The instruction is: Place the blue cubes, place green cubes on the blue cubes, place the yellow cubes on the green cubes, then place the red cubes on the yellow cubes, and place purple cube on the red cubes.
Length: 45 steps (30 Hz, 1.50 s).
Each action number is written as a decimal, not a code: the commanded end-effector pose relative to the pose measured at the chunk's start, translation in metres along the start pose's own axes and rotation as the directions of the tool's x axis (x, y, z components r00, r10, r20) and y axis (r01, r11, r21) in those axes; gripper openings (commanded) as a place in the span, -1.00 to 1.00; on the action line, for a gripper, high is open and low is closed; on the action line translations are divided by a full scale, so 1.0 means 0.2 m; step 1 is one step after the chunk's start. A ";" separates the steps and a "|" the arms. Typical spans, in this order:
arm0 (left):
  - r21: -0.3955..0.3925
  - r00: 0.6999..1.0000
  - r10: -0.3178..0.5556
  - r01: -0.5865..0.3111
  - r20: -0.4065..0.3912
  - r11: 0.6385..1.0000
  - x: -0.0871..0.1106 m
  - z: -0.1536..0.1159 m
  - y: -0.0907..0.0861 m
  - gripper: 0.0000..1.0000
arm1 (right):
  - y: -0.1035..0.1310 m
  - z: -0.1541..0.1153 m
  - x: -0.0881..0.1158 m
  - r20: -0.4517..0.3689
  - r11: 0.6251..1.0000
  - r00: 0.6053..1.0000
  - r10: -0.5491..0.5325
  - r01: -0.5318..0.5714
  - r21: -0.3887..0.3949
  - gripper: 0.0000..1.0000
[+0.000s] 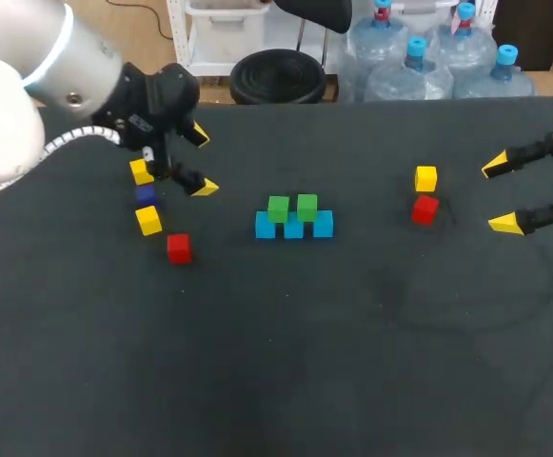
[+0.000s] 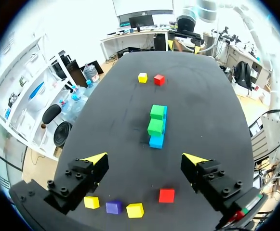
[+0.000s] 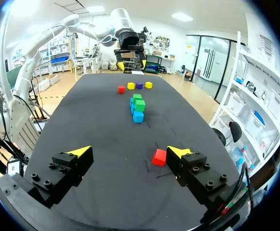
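Our left gripper (image 1: 202, 162), upper left, stands wide apart and holds nothing. Beside it lie two of three yellow cubes (image 1: 148, 221), the one purple cube (image 1: 145, 193) and one of two red cubes (image 1: 178, 248). Our right gripper (image 1: 501, 194), far right, is equally spread and empty, near the other yellow and red. At centre, two green cubes (image 1: 278, 208) sit atop three blue cubes (image 1: 294, 228).
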<state>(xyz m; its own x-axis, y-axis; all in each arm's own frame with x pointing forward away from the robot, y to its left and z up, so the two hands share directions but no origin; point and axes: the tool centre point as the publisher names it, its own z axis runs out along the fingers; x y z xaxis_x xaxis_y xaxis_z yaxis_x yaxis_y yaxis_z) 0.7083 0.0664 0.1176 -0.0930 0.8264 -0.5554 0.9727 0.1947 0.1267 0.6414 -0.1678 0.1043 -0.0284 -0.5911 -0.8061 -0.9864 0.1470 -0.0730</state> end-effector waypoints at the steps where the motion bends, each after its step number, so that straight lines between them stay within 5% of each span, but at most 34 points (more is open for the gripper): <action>1: -0.028 1.000 -0.006 0.007 0.014 1.000 0.06 -0.08 -0.04 1.00 | 0.00 0.00 0.00 0.001 1.000 1.000 -0.001 0.001 0.000 1.00; 31: -0.152 0.992 -0.109 0.118 0.065 0.981 0.38 -0.38 -0.11 1.00 | 0.00 0.00 0.00 0.001 1.000 1.000 -0.001 0.001 0.000 1.00; 45: -0.139 0.989 -0.148 0.148 0.006 0.979 0.56 -0.25 -0.09 1.00 | 0.00 0.00 0.00 0.001 1.000 1.000 -0.001 0.001 0.000 1.00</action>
<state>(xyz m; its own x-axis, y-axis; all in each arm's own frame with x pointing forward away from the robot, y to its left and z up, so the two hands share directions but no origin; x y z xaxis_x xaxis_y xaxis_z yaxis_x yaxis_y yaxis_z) 0.6617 0.1851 0.1043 -0.2347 0.7807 -0.5791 0.9072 0.3899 0.1580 0.6413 -0.1678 0.1043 -0.0284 -0.5911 -0.8061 -0.9865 0.1469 -0.0730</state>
